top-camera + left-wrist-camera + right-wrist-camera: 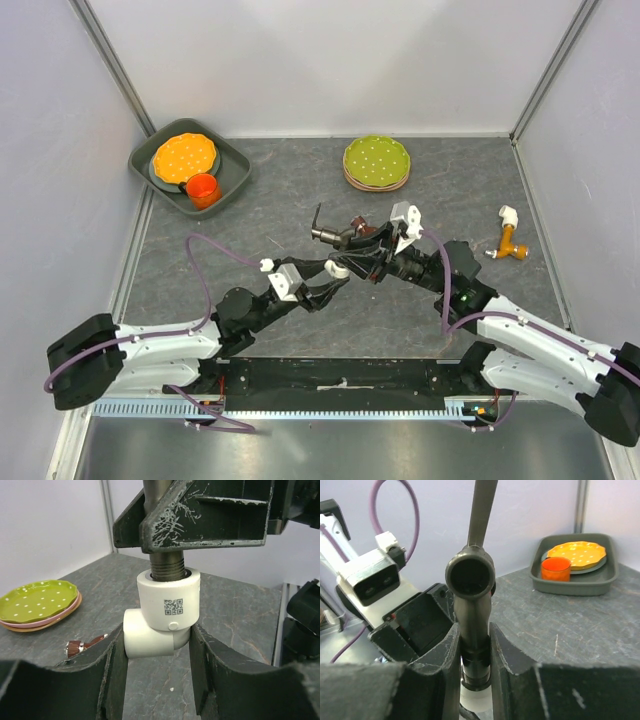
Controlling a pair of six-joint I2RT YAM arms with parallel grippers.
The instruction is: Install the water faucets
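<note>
My left gripper (337,276) (157,642) is shut on the white elbow fitting (162,617) (341,268) and holds it above the table. My right gripper (356,245) (472,642) is shut on the dark grey bent tap (471,587) (325,233). The tap's threaded end (168,568) sits in the elbow's top opening. The elbow shows just below the tap in the right wrist view (475,705). A reddish-brown tap (358,224) (83,646) lies on the table just beyond the grippers. An orange tap joined to a white elbow (511,238) lies at the right.
A stack of green dotted plates (376,162) (37,600) stands at the back centre. A grey tray (232,170) (610,575) at the back left holds an orange dotted plate (184,155) and an orange cup (203,189) (555,569). Walls enclose the table on three sides.
</note>
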